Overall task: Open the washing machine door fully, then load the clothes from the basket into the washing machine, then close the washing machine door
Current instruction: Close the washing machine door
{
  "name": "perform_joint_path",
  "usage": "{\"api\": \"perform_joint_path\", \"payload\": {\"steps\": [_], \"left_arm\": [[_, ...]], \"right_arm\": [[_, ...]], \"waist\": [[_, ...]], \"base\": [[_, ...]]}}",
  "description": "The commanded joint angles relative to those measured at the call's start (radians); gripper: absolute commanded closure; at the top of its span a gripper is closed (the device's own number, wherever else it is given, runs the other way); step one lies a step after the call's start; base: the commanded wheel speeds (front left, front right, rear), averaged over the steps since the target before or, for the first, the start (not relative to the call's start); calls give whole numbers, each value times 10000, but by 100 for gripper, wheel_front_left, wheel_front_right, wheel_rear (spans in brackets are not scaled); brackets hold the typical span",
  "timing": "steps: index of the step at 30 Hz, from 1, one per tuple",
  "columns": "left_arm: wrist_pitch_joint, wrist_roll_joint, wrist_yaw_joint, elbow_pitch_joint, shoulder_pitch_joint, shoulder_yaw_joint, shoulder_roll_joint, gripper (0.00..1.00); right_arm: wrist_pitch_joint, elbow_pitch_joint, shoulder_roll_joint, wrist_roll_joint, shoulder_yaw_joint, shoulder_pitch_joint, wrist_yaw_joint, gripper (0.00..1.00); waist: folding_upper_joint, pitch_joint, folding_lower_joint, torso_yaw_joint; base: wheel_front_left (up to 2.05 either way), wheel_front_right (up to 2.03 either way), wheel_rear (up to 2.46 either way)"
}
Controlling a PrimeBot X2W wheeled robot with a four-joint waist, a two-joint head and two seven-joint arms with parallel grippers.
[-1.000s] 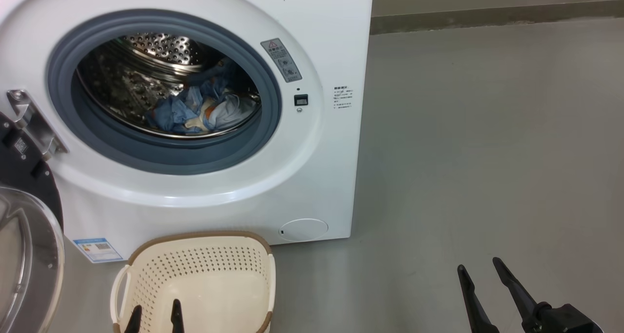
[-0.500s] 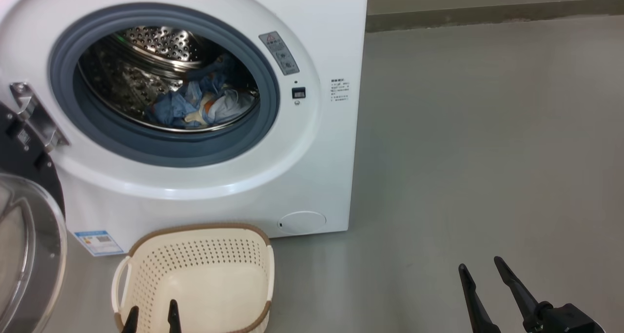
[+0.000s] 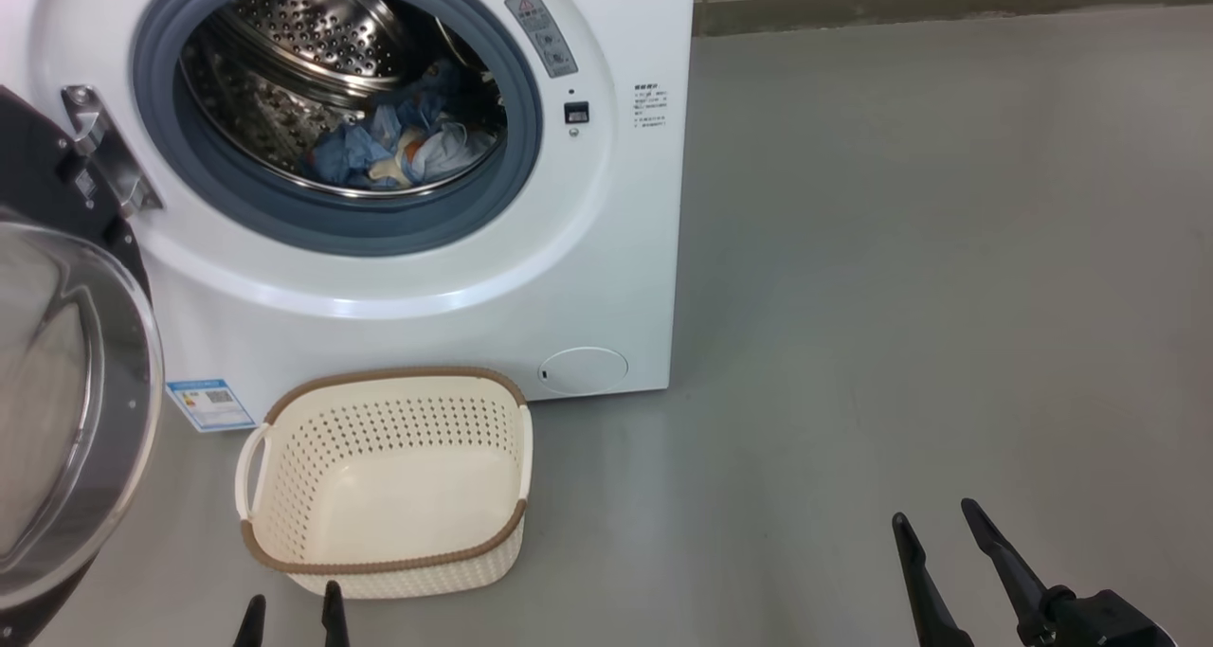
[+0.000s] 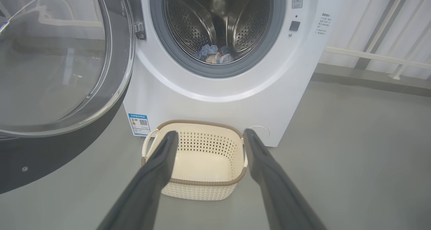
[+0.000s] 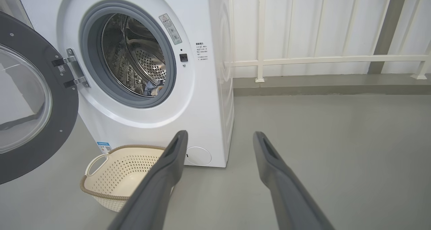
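The washing machine door hangs swung wide on its hinge at the robot's left, inner face and glass bowl turned outward. The washing machine turns its round mouth toward the robot, the clothes bundled low in the steel drum. The basket stands upright on the floor just before the machine (open side up, handles at its short ends), its long axis running left to right along the machine's front, while the left pincer and right pincer hover with fingers spread wide, gripping nothing, pointing toward the machine.
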Motion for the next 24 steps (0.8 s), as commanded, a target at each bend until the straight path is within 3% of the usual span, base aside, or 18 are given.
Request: {"api": "perform_joint_path", "payload": {"steps": [1, 14, 24], "left_arm": [[-66, 41, 28, -202, -189, 351, 93, 0], [-67, 90, -76, -186, -205, 363, 93, 0], [-67, 103, -58, -264, -251, 411, 93, 0]], "right_arm": [[-48, -239, -65, -114, 252, -145, 16, 0], [-48, -227, -11, -104, 217, -113, 16, 0], [-48, -250, 19, -138, 194, -119, 16, 0]], "waist": [[0, -8, 0, -2], [0, -58, 0, 95], [0, -83, 0, 840]], "base": [[-80, 80, 0], [-15, 15, 0], [0, 0, 0]]}}
